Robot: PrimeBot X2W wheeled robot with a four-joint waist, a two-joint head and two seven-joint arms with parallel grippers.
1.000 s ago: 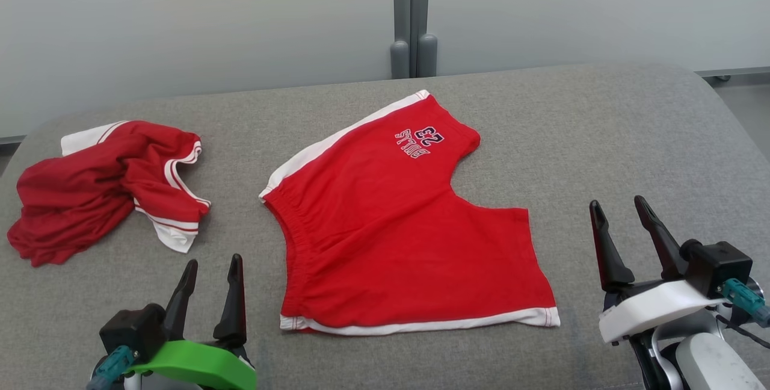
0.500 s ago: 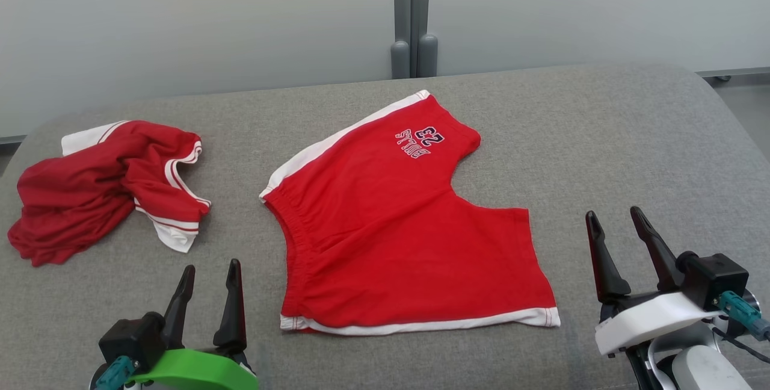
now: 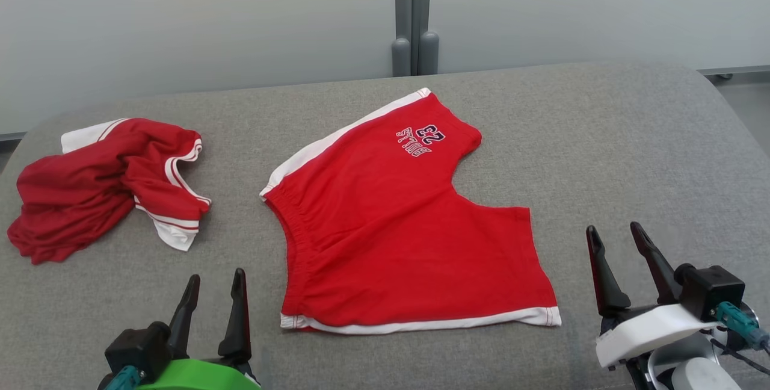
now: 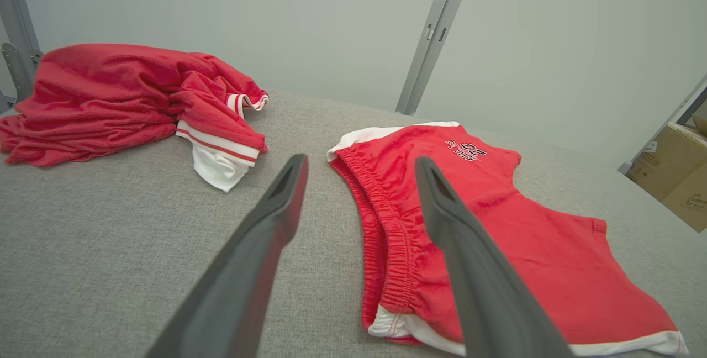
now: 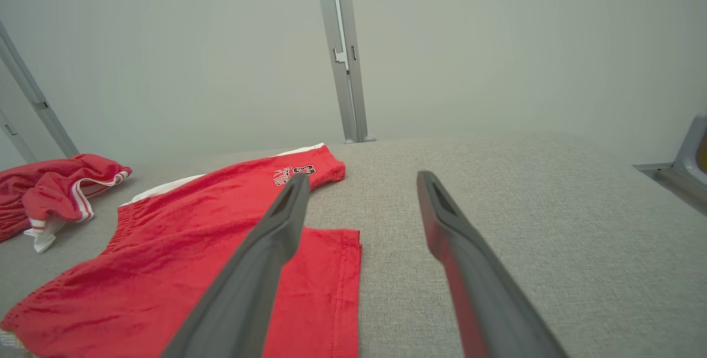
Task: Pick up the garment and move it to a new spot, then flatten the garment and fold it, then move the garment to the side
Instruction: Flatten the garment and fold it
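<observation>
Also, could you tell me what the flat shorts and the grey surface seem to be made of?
Shorts: probably soft cotton knit, matte; it drapes limply and the waistband gathers. Surface: seemingly woven upholstery fabric, matte, with a visible coarse weave; perhaps padded, given rounded corners.

Your left gripper sits at the lower left of the head view. Its two dark fingers point up and stand well apart, gripping nothing. A green wrist cover sits just behind them. Your right gripper sits at the lower right, a little higher in that view. Its fingers lean slightly left, and its jaws are likewise spread and empty. It is backed by a white wrist cover and a black block. In each wrist view that arm's own fingers rise from the bottom edge, wide apart.
</observation>
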